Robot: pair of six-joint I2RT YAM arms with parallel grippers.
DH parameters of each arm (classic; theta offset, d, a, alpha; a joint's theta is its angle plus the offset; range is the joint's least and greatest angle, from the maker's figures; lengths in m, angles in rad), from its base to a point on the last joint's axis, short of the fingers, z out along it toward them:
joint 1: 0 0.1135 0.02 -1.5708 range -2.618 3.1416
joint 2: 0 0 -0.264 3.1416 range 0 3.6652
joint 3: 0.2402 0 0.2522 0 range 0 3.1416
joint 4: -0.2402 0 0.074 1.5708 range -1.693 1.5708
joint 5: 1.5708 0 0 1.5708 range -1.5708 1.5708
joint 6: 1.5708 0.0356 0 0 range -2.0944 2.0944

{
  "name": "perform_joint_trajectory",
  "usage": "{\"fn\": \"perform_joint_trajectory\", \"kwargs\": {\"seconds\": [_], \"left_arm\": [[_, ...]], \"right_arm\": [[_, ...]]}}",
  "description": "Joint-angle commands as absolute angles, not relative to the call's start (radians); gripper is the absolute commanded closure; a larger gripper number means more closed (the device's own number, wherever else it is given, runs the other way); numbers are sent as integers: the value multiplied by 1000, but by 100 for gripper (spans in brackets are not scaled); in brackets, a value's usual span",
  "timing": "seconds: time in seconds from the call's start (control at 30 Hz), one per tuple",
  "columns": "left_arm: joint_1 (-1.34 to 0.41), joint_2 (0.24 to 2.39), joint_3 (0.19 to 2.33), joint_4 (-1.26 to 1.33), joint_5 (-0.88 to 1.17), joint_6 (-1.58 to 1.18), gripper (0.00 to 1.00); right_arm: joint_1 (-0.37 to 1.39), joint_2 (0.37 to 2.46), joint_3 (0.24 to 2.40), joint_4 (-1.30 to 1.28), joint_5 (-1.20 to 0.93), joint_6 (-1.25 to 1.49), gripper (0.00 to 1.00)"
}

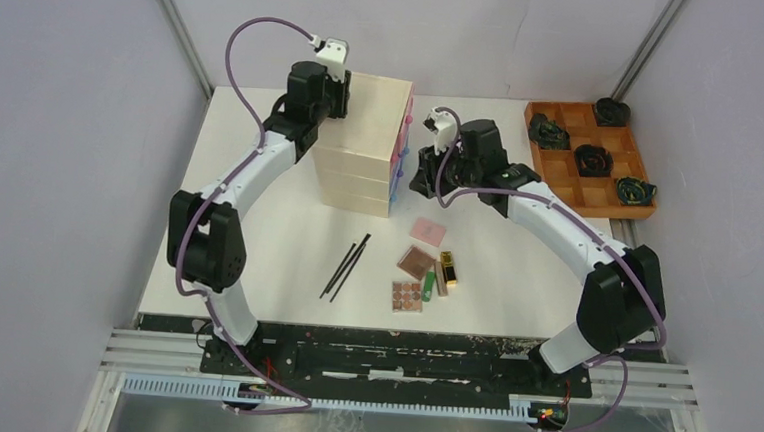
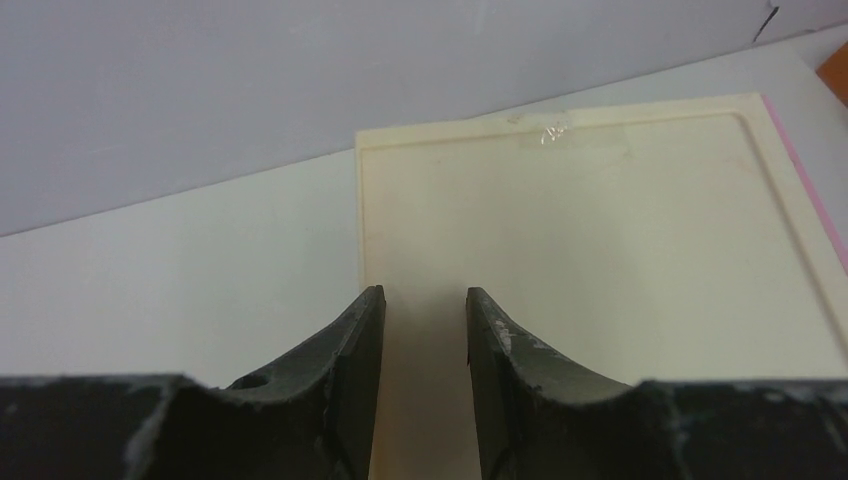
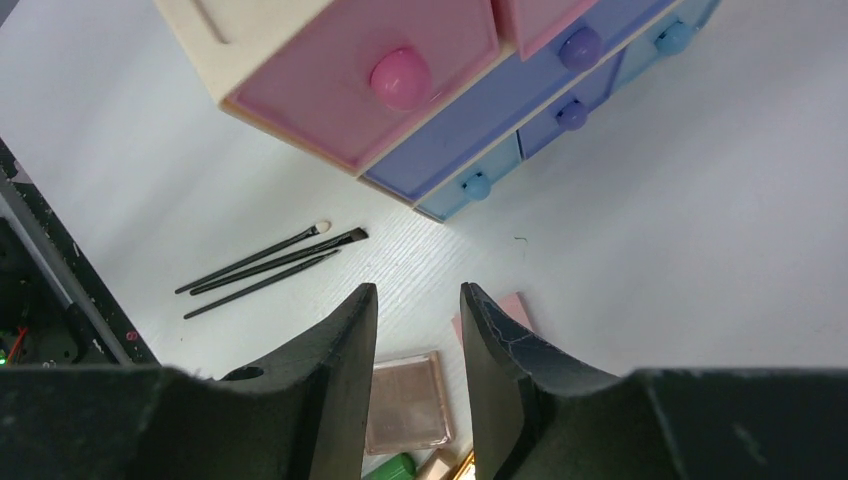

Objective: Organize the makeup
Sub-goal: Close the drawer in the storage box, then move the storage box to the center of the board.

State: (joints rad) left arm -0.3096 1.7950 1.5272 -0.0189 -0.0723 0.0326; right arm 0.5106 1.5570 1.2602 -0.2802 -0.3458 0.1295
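The makeup lies near the table's front: thin black sticks [image 1: 345, 264], a pink pad [image 1: 427, 231], two brown palettes [image 1: 417, 262] [image 1: 406, 296], a gold tube [image 1: 448, 267] and a green tube [image 1: 428, 282]. No white jar or black compact shows. My left gripper [image 1: 340, 98] is open and empty over the left edge of the pale chest's top [image 2: 600, 230]. My right gripper [image 1: 421, 173] is open and empty, just in front of the chest's drawers. Its view shows the pink drawer knob [image 3: 400, 78], the sticks [image 3: 270, 265], a brown palette [image 3: 405, 400] and the pink pad [image 3: 515, 308].
The pale wooden chest [image 1: 373, 140] with pink and blue drawers stands at the back middle. An orange-brown grid tray [image 1: 586, 178] with dark coiled objects sits at the back right. Grey walls close in the table on three sides.
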Motion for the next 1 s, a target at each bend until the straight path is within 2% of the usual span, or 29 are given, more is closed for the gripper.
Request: {"fn": "perform_joint_trajectory", "kwargs": {"seconds": [0.0, 0.27, 0.5, 0.97], "left_arm": [[-304, 1766, 1451, -411, -49, 39, 56], [-305, 1640, 1348, -416, -4, 4, 56], [-305, 1565, 1261, -411, -13, -6, 56], [-305, 1530, 1328, -454, -57, -5, 55]], "right_arm": [[512, 1572, 1275, -157, -423, 138, 58], [511, 1655, 1343, -133, -379, 131, 59], [511, 1755, 1423, -141, -431, 151, 60], [598, 1779, 1411, -93, -444, 149, 62]]}}
